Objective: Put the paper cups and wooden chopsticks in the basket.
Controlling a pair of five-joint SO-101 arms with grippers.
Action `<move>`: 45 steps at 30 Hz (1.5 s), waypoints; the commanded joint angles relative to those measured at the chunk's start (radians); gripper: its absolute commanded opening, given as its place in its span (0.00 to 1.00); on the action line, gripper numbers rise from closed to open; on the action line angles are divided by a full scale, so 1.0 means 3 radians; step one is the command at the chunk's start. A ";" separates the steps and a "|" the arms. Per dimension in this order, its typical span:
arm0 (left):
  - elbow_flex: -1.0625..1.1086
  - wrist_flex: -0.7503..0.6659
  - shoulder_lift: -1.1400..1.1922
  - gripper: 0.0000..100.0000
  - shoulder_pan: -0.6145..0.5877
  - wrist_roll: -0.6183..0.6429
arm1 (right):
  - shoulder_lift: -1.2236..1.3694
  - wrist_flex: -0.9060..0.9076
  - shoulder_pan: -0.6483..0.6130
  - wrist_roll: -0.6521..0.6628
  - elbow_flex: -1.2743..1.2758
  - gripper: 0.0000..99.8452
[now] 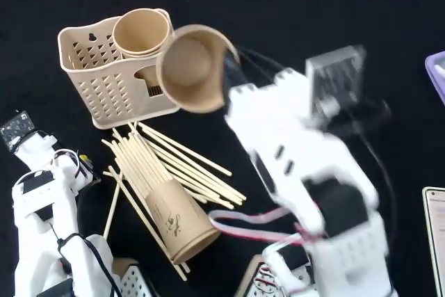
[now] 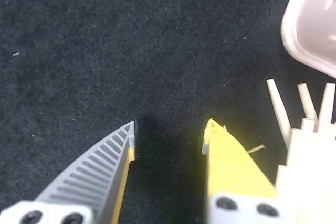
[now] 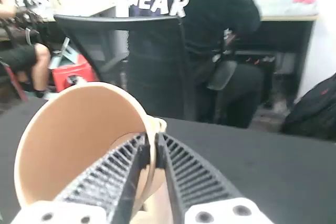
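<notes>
High view: the right tool [image 3: 152, 139] is clamped on the rim of a paper cup [image 1: 191, 67], one finger inside and one outside. It holds the cup tilted in the air just beside the basket [image 1: 97, 85]. Stacked cups [image 1: 141, 30] sit in the basket. On the black bench [image 1: 334, 19], a fallen cup [image 1: 179, 219] lies on its side across the wooden chopsticks [image 1: 163, 161]. The left tool [image 2: 168, 132] gapes over bare bench, near the chopstick ends.

A: The left arm [image 1: 43, 203], lower left of the high view?
B: White shells, black cable [image 1: 78, 250]; the left gripper [image 2: 170, 124] has one grey ribbed finger, one yellow.
A: The right arm [image 1: 299, 151]?
B: White, pink-white ribbon cable [image 1: 243, 224]; the right gripper [image 3: 152, 137] black, ribbed.
</notes>
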 commanded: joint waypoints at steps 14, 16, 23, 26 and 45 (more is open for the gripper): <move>-0.0049 -0.0046 -0.0077 0.22 0.0033 -0.0010 | 0.2417 -0.0726 -0.0123 -0.0256 -0.1706 0.01; -0.0049 -0.0046 -0.0077 0.22 0.0033 -0.0010 | 0.2544 -0.0726 -0.0123 -0.0256 -0.1793 0.01; -0.0049 -0.0046 -0.0077 0.22 0.0033 -0.0010 | 0.2810 -0.0726 -0.0128 -0.0256 -0.1844 0.01; -0.0049 -0.0046 -0.0077 0.22 0.0033 -0.0010 | 0.2882 -0.0721 -0.0128 -0.0256 -0.1844 0.02; -0.0049 -0.0046 -0.0077 0.22 0.0033 -0.0010 | 0.2846 0.1135 -0.0194 -0.0251 -0.2698 0.18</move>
